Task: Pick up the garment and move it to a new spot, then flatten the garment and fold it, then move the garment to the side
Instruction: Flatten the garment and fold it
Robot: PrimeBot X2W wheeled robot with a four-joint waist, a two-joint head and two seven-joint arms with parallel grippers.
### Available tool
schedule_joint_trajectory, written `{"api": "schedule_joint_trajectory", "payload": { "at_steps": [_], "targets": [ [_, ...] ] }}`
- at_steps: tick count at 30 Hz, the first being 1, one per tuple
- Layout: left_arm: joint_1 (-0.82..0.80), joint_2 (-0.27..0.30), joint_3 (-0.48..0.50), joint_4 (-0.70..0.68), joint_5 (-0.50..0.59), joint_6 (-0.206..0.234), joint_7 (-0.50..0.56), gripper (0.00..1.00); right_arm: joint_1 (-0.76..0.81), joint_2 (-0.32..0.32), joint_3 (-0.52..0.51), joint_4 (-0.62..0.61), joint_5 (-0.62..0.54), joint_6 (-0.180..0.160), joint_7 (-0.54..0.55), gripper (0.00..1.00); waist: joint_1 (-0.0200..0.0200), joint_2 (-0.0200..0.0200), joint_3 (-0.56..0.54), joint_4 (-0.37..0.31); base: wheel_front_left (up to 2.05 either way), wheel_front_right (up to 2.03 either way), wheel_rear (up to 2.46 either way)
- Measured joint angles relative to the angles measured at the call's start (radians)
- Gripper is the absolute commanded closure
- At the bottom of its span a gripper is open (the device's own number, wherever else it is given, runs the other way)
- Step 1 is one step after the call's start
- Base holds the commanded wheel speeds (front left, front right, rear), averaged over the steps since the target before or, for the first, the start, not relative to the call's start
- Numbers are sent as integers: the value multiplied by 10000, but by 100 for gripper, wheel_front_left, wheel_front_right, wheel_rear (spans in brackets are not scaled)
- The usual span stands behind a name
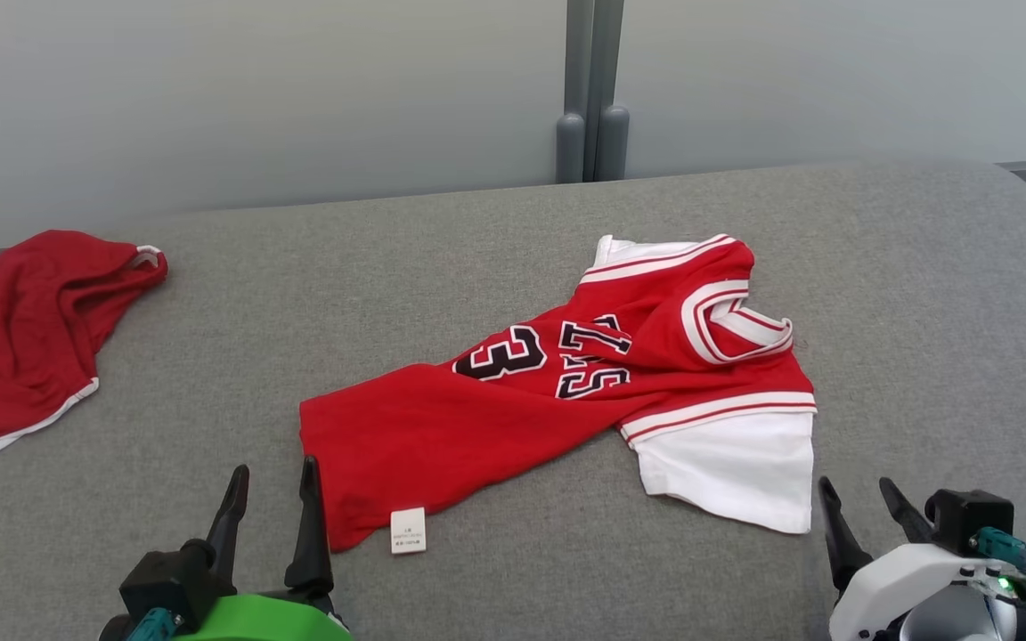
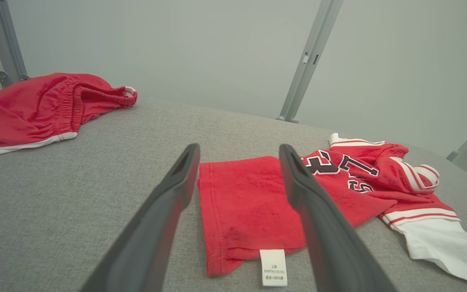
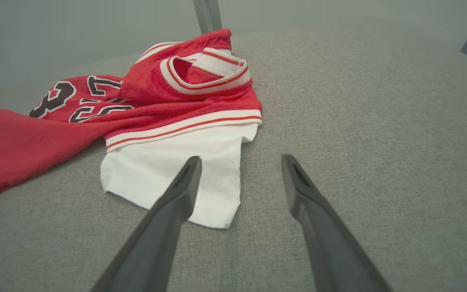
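Red jersey lies crumpled; left tool and right tool stand wide open, empty. Pickup pending: grip both ends.

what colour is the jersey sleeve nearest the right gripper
Plain white sleeve, below a red-and-white striped band; best seen in the right wrist view.

Dark-fingered left pincer on green housing, right pincer on white, apparently teal-plugged.
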State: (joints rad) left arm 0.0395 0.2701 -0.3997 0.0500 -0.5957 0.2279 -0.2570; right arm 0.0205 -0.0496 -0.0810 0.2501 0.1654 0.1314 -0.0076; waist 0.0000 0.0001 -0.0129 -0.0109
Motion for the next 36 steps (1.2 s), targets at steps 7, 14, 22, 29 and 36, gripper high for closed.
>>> {"api": "schedule_joint_trajectory", "payload": {
  "at_steps": [7,14,22,29,36],
  "targets": [
    [-71,-4,-102,-42,29,0,25,0,-102,6,178,1327,568,0,-130,0,0,0,178,153,0,0,0],
    [-160,35,-77,-86,31,13,67,0,-743,6,263,2581,709,0,-637,0,0,0,356,437,0,0,0],
    [-263,63,-71,-111,31,23,94,0,-1545,2,336,3992,671,-2,-803,14,0,0,509,791,0,0,0],
    [-263,88,-29,-111,27,50,92,0,-2075,-10,336,4819,763,2,-825,100,0,0,570,956,0,0,0],
    [-262,79,15,-125,2,86,81,0,-2336,12,284,4924,1290,2,-1141,100,1,0,575,906,0,0,0]
  ]
}}
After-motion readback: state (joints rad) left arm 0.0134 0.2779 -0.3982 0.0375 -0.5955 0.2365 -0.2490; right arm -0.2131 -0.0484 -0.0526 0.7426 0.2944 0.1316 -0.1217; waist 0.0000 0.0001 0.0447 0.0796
